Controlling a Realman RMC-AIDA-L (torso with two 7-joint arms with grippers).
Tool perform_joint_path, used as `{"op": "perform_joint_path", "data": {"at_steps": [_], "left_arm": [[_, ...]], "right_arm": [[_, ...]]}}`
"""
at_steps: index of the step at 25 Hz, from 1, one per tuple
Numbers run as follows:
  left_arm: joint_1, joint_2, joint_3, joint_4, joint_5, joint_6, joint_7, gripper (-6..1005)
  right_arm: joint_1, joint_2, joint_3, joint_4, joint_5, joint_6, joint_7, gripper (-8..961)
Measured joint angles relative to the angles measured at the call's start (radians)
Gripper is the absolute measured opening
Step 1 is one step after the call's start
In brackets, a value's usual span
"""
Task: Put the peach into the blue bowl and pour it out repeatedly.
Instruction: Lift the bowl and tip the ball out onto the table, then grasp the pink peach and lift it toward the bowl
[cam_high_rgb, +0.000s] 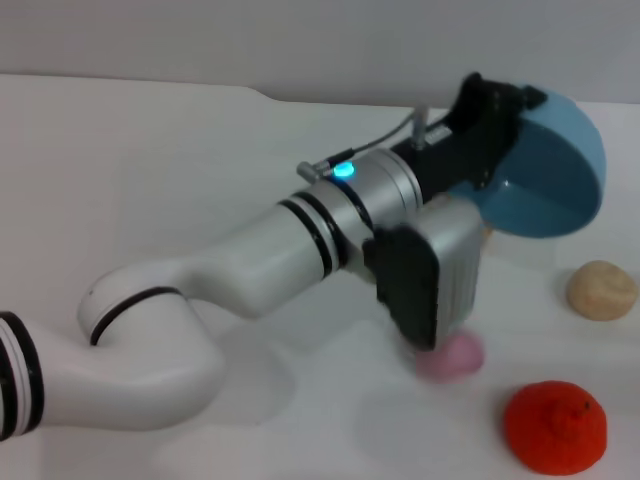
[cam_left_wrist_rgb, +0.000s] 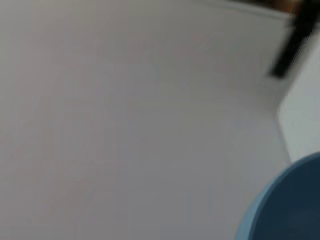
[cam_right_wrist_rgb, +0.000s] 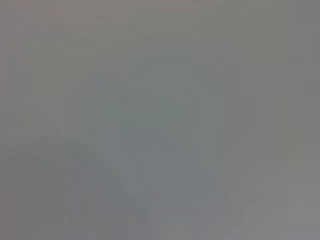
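Note:
My left gripper (cam_high_rgb: 508, 112) is shut on the rim of the blue bowl (cam_high_rgb: 550, 180) and holds it tipped on its side above the table at the back right, its opening facing down and forward. The bowl's inside looks empty. The bowl's edge also shows in the left wrist view (cam_left_wrist_rgb: 290, 210). The pink peach (cam_high_rgb: 452, 357) lies on the white table below the bowl, partly hidden behind the left wrist's camera housing. The right arm does not show in the head view, and the right wrist view shows only blank grey.
A beige round ball (cam_high_rgb: 601, 289) lies on the table at the right. A bright orange bumpy fruit (cam_high_rgb: 556, 427) lies at the front right, close to the peach. The left arm stretches across the white table (cam_high_rgb: 150, 170) from the front left.

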Motion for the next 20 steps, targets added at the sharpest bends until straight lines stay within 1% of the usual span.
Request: {"op": "perform_joint_path", "data": {"at_steps": [1, 2, 3, 5, 7, 8, 9, 10, 11, 12, 13, 14, 15, 18, 20], "left_arm": [[-0.004, 0.000, -0.005, 0.006, -0.058, 0.003, -0.012, -2], [-0.017, 0.000, -0.024, 0.014, -0.202, 0.018, -0.036, -2], [-0.017, 0.000, -0.024, 0.014, -0.202, 0.018, -0.036, -2], [-0.029, 0.000, -0.055, 0.016, -0.324, 0.053, -0.071, -2], [-0.043, 0.001, -0.108, 0.015, -0.442, 0.119, -0.126, -2], [-0.053, 0.003, -0.187, 0.015, -0.533, 0.216, -0.168, -2], [-0.059, 0.006, -0.250, 0.015, -0.580, 0.291, -0.188, -2], [-0.059, 0.006, -0.250, 0.015, -0.580, 0.291, -0.188, -2], [-0.064, 0.006, -0.294, 0.014, -0.599, 0.342, -0.202, -1], [-0.078, 0.008, -0.383, 0.002, -0.633, 0.457, -0.225, -1], [-0.092, 0.011, -0.444, -0.011, -0.648, 0.532, -0.243, -1], [-0.117, 0.011, -0.522, -0.043, -0.657, 0.625, -0.264, -1], [-0.139, 0.012, -0.581, -0.074, -0.662, 0.700, -0.281, -1], [-0.197, 0.013, -0.697, -0.169, -0.664, 0.823, -0.306, 0], [-0.208, 0.013, -0.711, -0.195, -0.666, 0.835, -0.307, 0]], "right_arm": [[0.001, -0.001, -0.005, 0.000, -0.007, 0.003, 0.007, 746], [0.002, -0.002, -0.015, -0.002, -0.024, 0.003, 0.012, 745], [0.003, -0.003, -0.030, -0.006, -0.059, 0.004, 0.021, 744], [0.005, -0.005, -0.055, -0.028, -0.141, 0.004, 0.065, 742], [0.011, -0.007, -0.073, -0.076, -0.252, 0.010, 0.182, 740], [0.014, -0.007, -0.078, -0.103, -0.304, 0.016, 0.247, 739], [0.018, -0.008, -0.083, -0.136, -0.360, 0.023, 0.323, 738], [0.023, -0.008, -0.088, -0.174, -0.424, 0.028, 0.398, 737], [0.032, -0.009, -0.095, -0.214, -0.505, 0.031, 0.489, 735], [0.040, -0.009, -0.103, -0.245, -0.569, 0.031, 0.559, 734], [0.053, -0.010, -0.112, -0.277, -0.642, 0.031, 0.638, 733], [0.067, -0.010, -0.121, -0.301, -0.711, 0.029, 0.709, 732], [0.089, -0.010, -0.135, -0.323, -0.793, 0.026, 0.787, 731], [0.149, -0.010, -0.185, -0.348, -0.946, 0.020, 0.941, 728], [0.198, -0.010, -0.238, -0.348, -1.024, 0.020, 1.028, 726]]}}
